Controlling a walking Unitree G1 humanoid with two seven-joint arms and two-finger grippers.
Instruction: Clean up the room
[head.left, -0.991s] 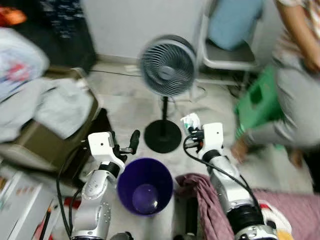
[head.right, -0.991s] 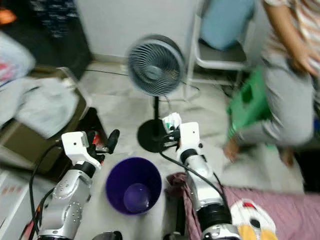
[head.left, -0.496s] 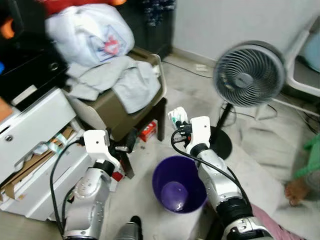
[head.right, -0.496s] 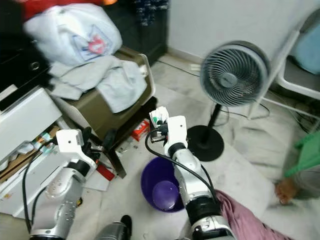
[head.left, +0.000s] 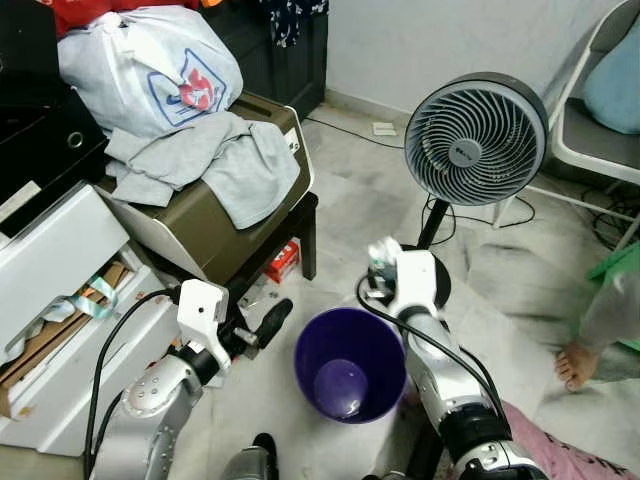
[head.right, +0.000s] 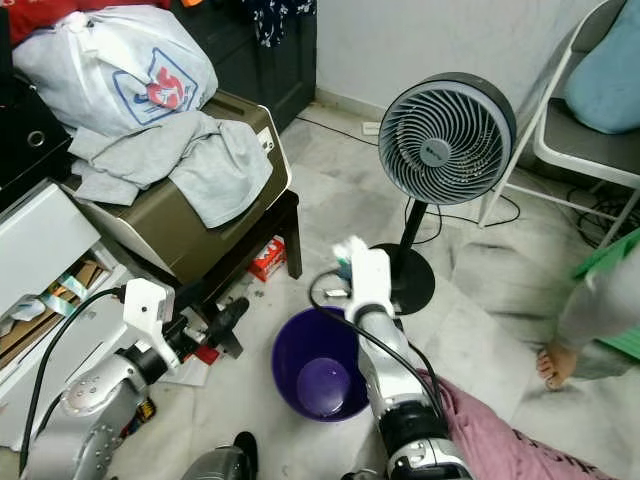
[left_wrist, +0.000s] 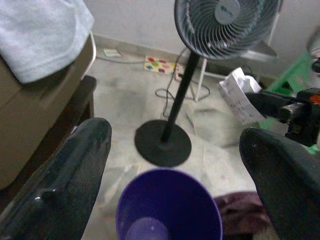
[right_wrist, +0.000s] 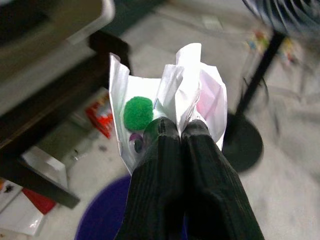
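A purple bin (head.left: 348, 365) stands open on the pale floor between my arms, with nothing visible inside. My right gripper (head.left: 379, 262) hovers just above the bin's far rim, shut on a crumpled white paper wrapper (right_wrist: 172, 95) with a green spot on it. The wrapper (left_wrist: 238, 95) hangs beside the fan pole. My left gripper (head.left: 270, 320) is low at the bin's left side, open and holding nothing, its fingers (left_wrist: 75, 170) spread wide toward the bin (left_wrist: 167, 212).
A standing fan (head.left: 475, 128) rises just behind the bin. To the left are a brown box on a dark stand (head.left: 215, 225) heaped with grey clothes and a white bag, and white drawers (head.left: 60, 290). A person's foot (head.left: 580, 365) and pink cloth (head.left: 570, 462) lie to the right.
The camera has swung left, from the fan and person to the drawers and brown box. My right gripper, still holding the wrapper, now sits lower and nearer the bin's rim.
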